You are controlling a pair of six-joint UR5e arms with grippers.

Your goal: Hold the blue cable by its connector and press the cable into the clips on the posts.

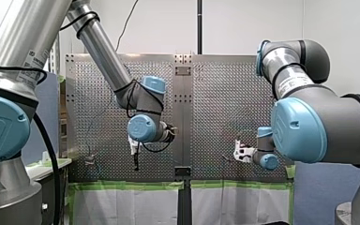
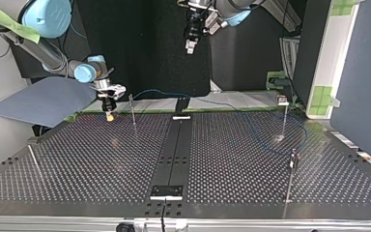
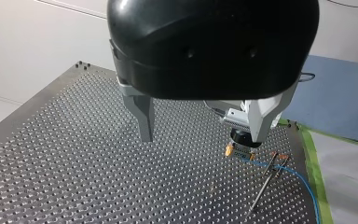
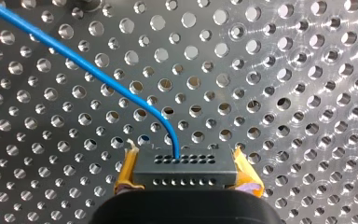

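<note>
The right arm's end effector point(image 2: 109, 114) sits low at the far edge of the bench point(image 2: 92, 164), at the top view's left, just beside a thin post point(image 2: 133, 110); its yellow pads point(image 4: 127, 170) are clamped on either side of the black connector point(image 4: 184, 169), gripping it squarely; the blue cable point(image 4: 98, 74) leaves the connector's face, bends, and trails away over the perforated plate; across the bench, in the top view, it runs along the far edge, then loops down near a second post point(image 2: 284, 118) and a third post point(image 2: 291, 176) at the right; whether it sits in any clip, I cannot tell; the left arm's end effector point(image 3: 203, 133) hangs well above the bench, holding nothing, its two metal fingers point(image 3: 142, 116) spread wide apart
</note>
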